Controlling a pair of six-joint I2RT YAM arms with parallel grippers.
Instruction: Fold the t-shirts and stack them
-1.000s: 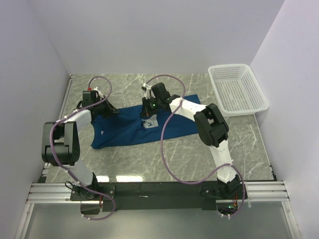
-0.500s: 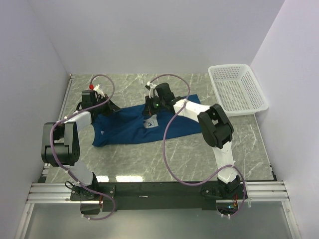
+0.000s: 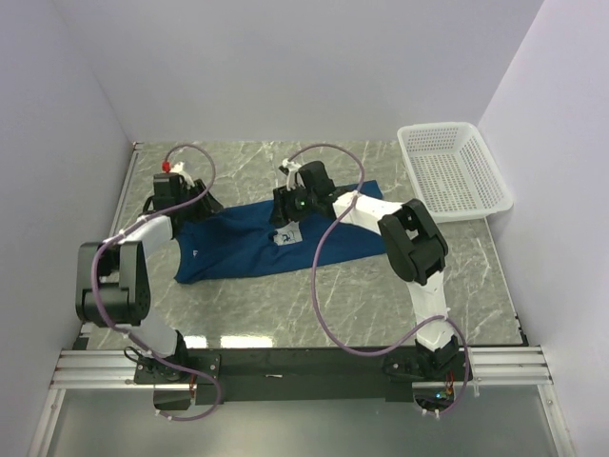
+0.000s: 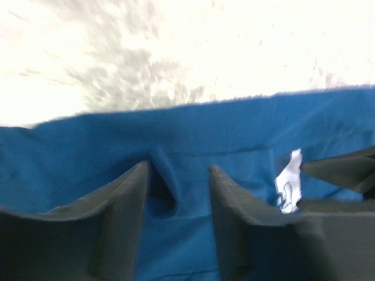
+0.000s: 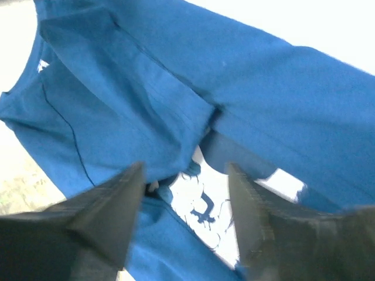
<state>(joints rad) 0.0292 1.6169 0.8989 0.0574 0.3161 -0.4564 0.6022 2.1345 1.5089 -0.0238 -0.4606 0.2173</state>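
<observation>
the t-shirt point(image 5: 281, 117) runs off the right wrist view's edges, its print point(image 5: 205, 216) half buried under cloth.

One t-shirt point(image 3: 238, 252), one basket point(image 3: 447, 127) — two arms point(image 3: 109, 286) point(image 3: 414, 243).

Dark blue on shirt point(image 3: 247, 249), with white and pale-blue print point(image 3: 288, 234). White mesh on basket point(image 3: 502, 195). Grey marble, veined white, on table point(image 3: 285, 305). Purple on cable point(image 3: 312, 286).

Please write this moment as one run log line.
left gripper: open | right gripper: open | dark blue t-shirt: partly folded, on table, not held
</observation>
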